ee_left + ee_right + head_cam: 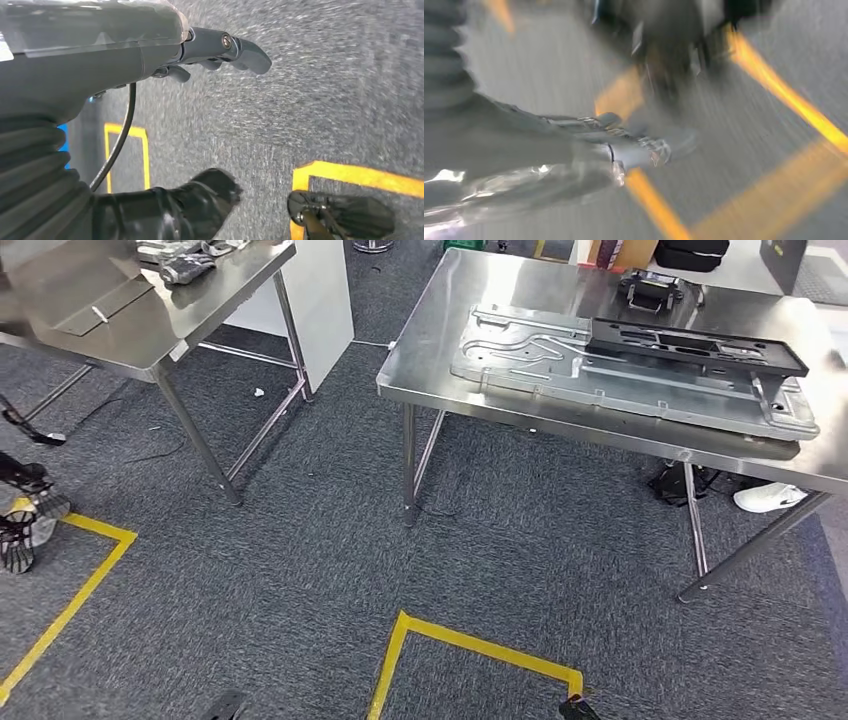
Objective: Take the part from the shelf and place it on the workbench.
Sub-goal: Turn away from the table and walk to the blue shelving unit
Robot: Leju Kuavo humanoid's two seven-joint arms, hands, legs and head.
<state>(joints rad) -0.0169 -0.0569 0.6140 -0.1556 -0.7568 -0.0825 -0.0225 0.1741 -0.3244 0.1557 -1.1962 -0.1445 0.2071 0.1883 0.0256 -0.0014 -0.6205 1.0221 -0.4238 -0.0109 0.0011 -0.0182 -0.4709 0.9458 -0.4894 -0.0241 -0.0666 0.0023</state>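
Nearest, the left hand (pixel 200 55) is hanging over the grey carpet (pixel 300 540) with its fingers loosely apart, gripping nothing. The right hand (pixel 589 145) is blurred — it is open and holding nothing. Yellow floor tape (pixel 470 645) is lying just ahead. Farther on, the steel workbench (pixel 440 350) is carrying a large metal plate (pixel 620 370). Judging by this, the carrying step is not underway.
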